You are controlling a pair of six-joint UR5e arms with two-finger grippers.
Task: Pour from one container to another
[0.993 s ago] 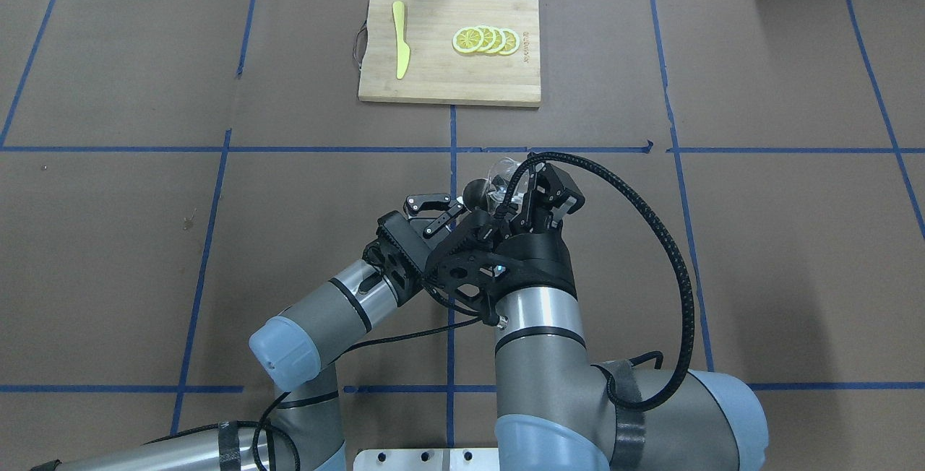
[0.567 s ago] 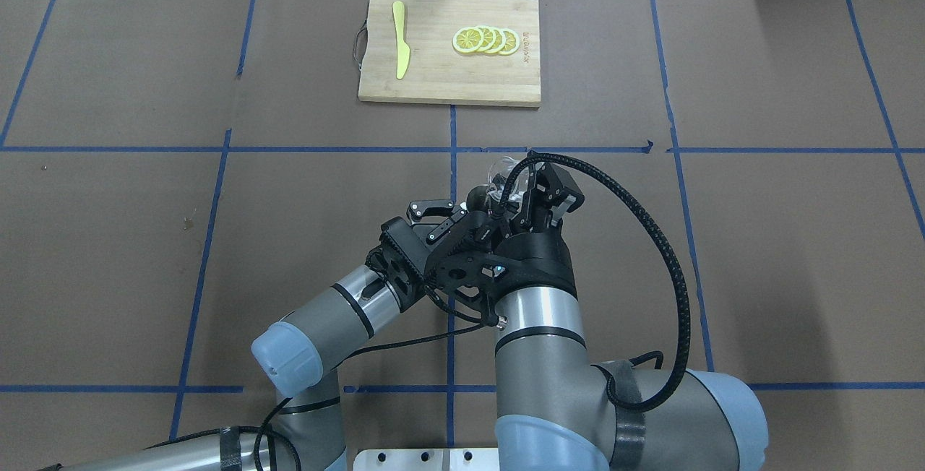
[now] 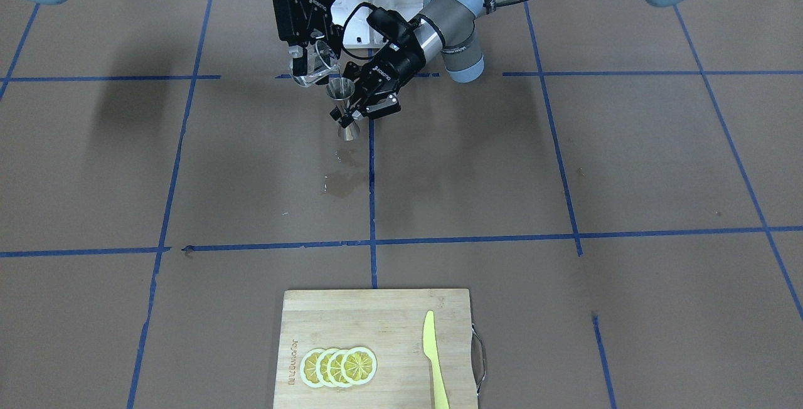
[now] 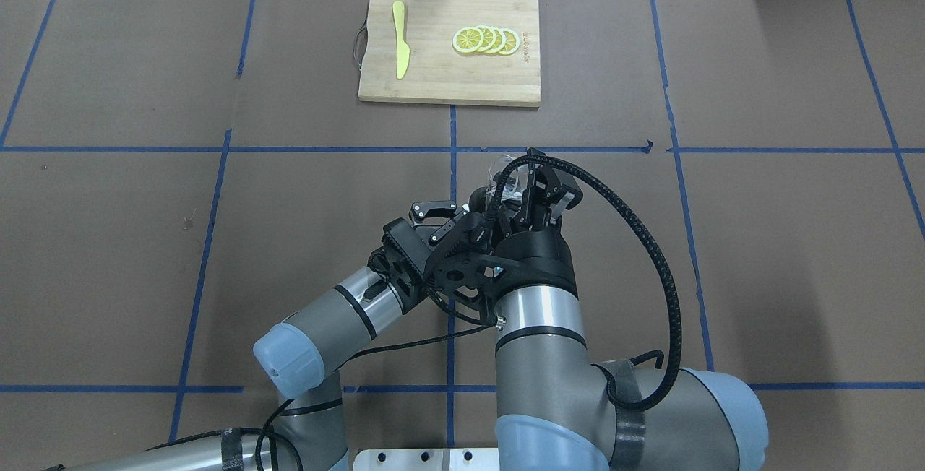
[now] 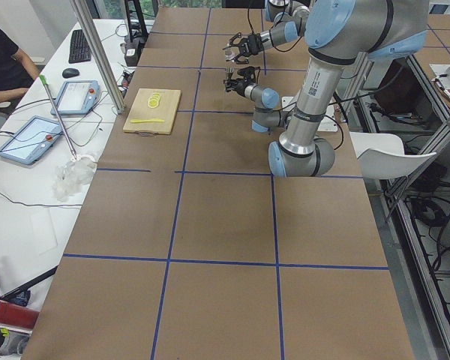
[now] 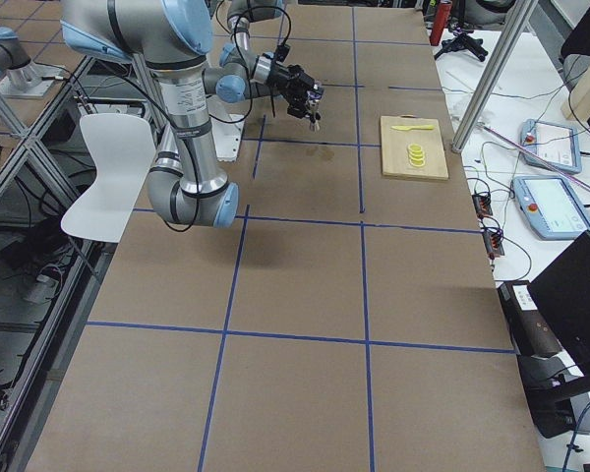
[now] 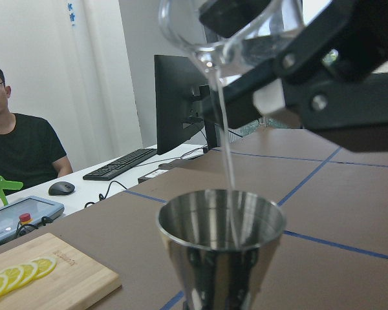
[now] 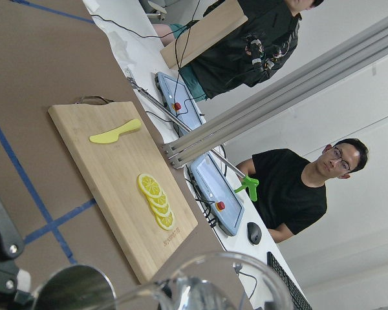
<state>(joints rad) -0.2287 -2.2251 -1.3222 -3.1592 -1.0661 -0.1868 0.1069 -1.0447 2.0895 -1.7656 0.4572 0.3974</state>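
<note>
My right gripper (image 3: 308, 54) is shut on the clear glass cup (image 3: 317, 67), holding it tilted above the table. A thin stream of clear liquid (image 7: 227, 161) falls from the cup (image 7: 226, 32) into the steel jigger (image 7: 220, 245). My left gripper (image 3: 349, 119) is shut on the waist of the jigger (image 3: 340, 91) and holds it upright, just under the cup's lip. In the overhead view the cup (image 4: 506, 176) sits beside the dark mouth of the jigger (image 4: 477, 199), between my right gripper (image 4: 531, 189) and left gripper (image 4: 457, 215). The right wrist view shows the cup's rim (image 8: 207, 284) next to the jigger (image 8: 74, 287).
A wet patch (image 3: 342, 183) stains the brown paper under and in front of the jigger. A wooden cutting board (image 4: 433, 88) at the far side carries lemon slices (image 4: 485, 40) and a yellow knife (image 4: 399, 39). People sit at a desk beyond the table's far edge.
My right wrist has turned a little, tipping the cup further over the jigger. The left gripper with the jigger has hardly moved.
</note>
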